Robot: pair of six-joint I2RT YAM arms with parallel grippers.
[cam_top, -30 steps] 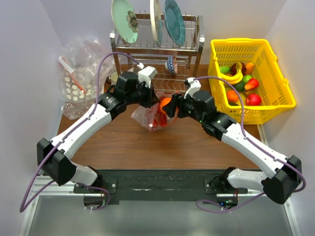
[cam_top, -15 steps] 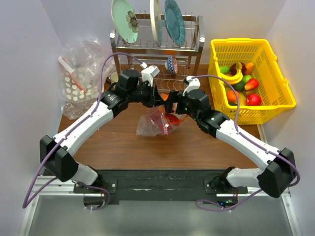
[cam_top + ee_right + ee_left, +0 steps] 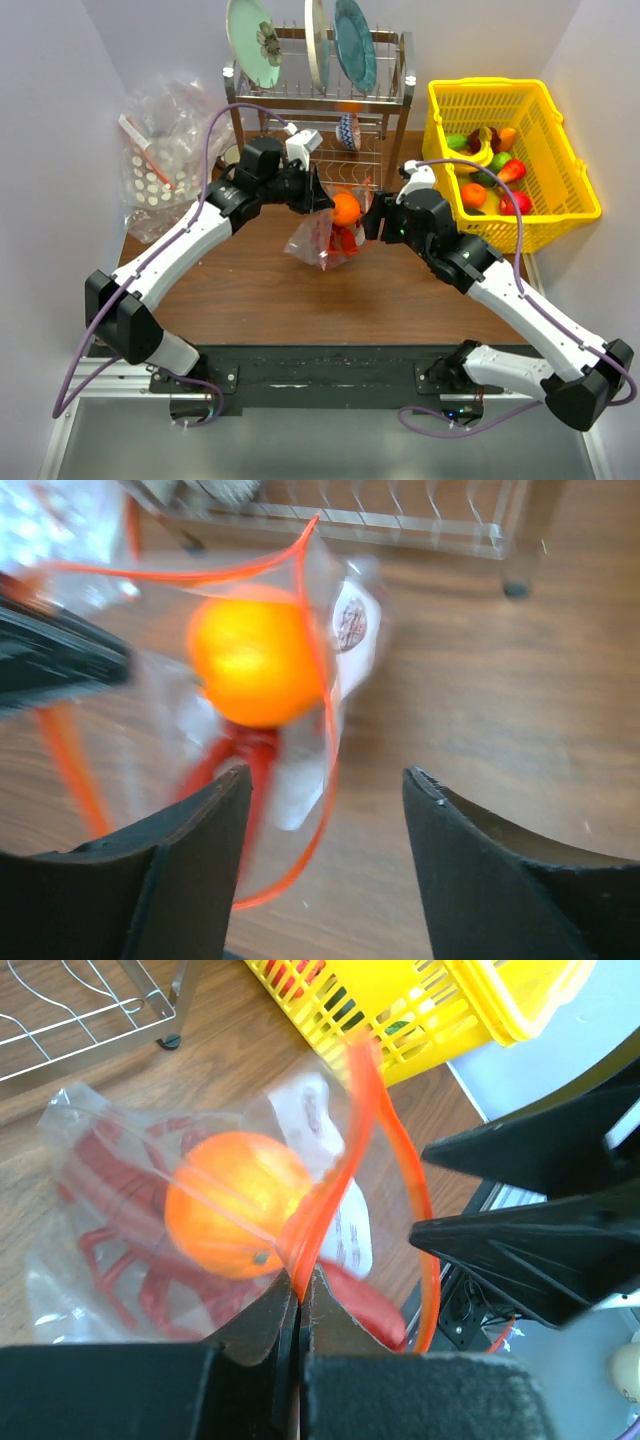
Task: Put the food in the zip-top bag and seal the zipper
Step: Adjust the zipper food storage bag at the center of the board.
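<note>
- The orange [image 3: 346, 208] is being cradled in the open mouth of the zip-top bag [image 3: 312, 245], above the lobster [image 3: 338, 240], mid-surface [image 3: 300, 300].
- The bag's rim is being pinched by the left tool [image 3: 322, 197] at its 11 o'clock.
- The right tool [image 3: 372, 222] is being held spread at 3 o'clock.

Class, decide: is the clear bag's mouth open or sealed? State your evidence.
Open. The bag's red zipper gapes in a wide loop, and the left claw pinches one side of it.
</note>
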